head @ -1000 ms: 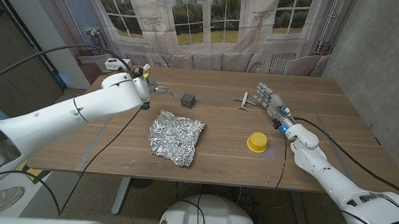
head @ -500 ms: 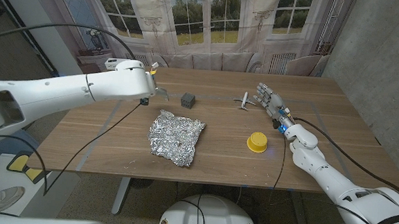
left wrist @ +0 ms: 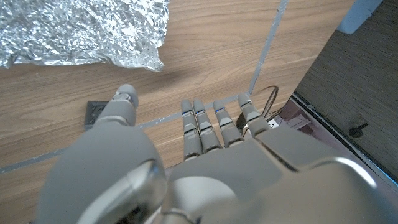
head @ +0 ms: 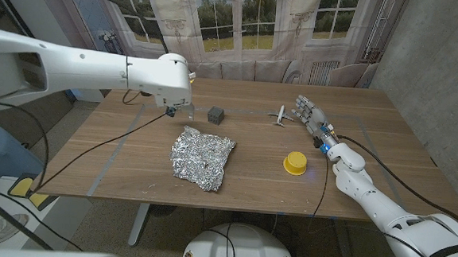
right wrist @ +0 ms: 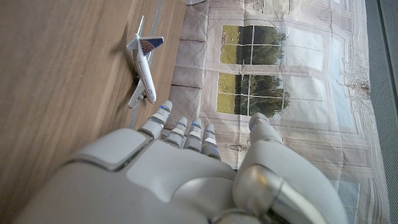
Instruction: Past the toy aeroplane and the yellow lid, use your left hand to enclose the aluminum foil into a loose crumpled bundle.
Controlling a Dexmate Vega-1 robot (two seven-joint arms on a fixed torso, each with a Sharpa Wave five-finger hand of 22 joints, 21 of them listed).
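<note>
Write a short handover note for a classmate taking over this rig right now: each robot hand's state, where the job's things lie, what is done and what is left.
Left robot hand: open, holding nothing, raised over the wooden table beside the crinkled silver aluminium foil sheet.
Right robot hand: open, holding nothing, near the small white toy aeroplane.
The foil lies spread out mid-table, not touched by either hand. The round yellow lid sits right of it; a small dark grey cube stands behind it.
Done: nothing yet.
Left: bring the left hand down and gather the foil into a loose bundle.
</note>
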